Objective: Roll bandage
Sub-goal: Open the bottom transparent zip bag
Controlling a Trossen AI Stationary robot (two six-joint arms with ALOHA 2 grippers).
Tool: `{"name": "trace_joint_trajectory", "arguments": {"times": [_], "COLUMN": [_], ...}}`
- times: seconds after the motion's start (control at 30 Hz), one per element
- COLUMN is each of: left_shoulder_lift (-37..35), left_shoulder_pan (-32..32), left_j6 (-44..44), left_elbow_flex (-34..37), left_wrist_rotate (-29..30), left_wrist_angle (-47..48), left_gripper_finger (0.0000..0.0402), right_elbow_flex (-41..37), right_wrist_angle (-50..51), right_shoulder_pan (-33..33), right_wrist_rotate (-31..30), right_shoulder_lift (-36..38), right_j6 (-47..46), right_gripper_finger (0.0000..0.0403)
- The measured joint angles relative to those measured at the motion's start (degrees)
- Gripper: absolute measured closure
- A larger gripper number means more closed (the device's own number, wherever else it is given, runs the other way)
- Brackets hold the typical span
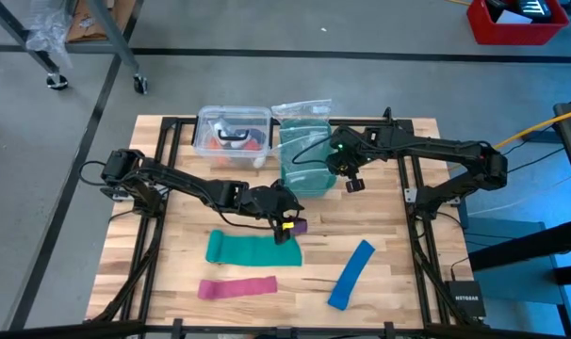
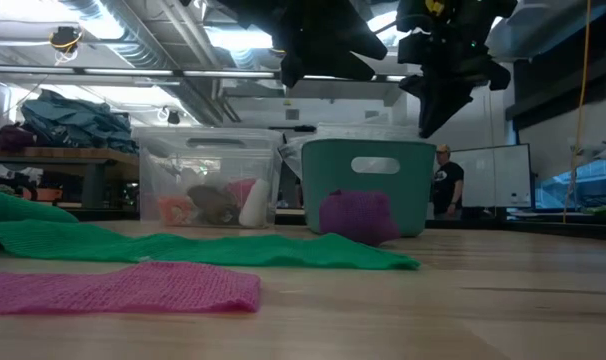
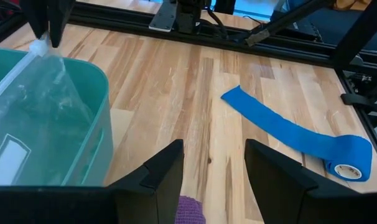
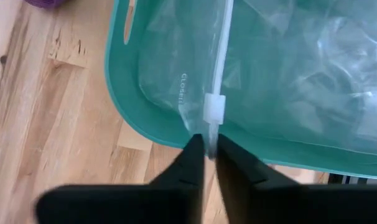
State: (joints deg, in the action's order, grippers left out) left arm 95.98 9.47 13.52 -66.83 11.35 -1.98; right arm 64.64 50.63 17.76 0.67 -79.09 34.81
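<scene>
The purple bandage is a small roll lying on the table in front of the teal bin. It also shows in the high view and at the bottom of the left wrist view. My left gripper hangs open above the roll, clear of it. My right gripper is over the bin's near right corner, shut on a clear zip bag that stands in the bin. My right gripper pinches the bag's white zip edge between its two fingers, at the slider on the bag's top. The fingers point down from above. The bag hangs below them with its lower part inside the teal bin.
A green strip and a pink strip lie near the table's front left. A blue strip, partly rolled, lies at the front right. A clear lidded box stands beside the bin at the back.
</scene>
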Motion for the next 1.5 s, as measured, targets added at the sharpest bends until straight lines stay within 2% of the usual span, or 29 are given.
{"name": "trace_joint_trajectory", "arguments": {"times": [0.07,0.2,0.33,0.7,0.93,1.03,1.17,1.5], "left_shoulder_lift": [0.02,0.02,0.02,0.04,0.07,0.07,0.07,0.20], "left_shoulder_pan": [0.00,0.00,0.00,-1.73,-2.03,-1.99,-2.03,-0.94], "left_j6": [0.00,-0.01,0.00,5.15,-12.80,-16.70,-18.03,-14.00], "left_elbow_flex": [0.00,0.00,0.00,0.00,0.00,-0.02,-0.02,-0.02], "left_wrist_rotate": [0.00,0.00,0.00,-0.02,-0.02,-0.03,0.02,0.02], "left_wrist_angle": [0.00,-0.09,-0.61,-2.20,-17.91,-24.21,-27.17,-22.52], "left_gripper_finger": [0.0241,0.0241,0.0241,0.0241,0.0241,0.0241,0.0241,0.0241], "right_elbow_flex": [0.00,0.00,0.33,8.97,13.99,16.61,21.18,36.93], "right_wrist_angle": [0.00,0.00,0.25,7.98,14.50,19.81,27.73,39.30], "right_shoulder_pan": [-0.02,-0.08,-0.07,-0.23,-2.86,-4.56,-6.48,-9.75], "right_wrist_rotate": [-0.02,-1.25,-1.96,-3.17,-3.74,-5.50,-8.78,-12.70], "right_shoulder_lift": [0.00,0.02,0.02,0.15,0.17,0.13,0.15,0.22], "right_j6": [0.00,-1.40,-1.51,-1.49,0.23,0.24,0.24,-4.64], "right_gripper_finger": [0.0394,0.0386,0.0397,0.0398,0.0400,0.0400,0.0401,0.0401]}}
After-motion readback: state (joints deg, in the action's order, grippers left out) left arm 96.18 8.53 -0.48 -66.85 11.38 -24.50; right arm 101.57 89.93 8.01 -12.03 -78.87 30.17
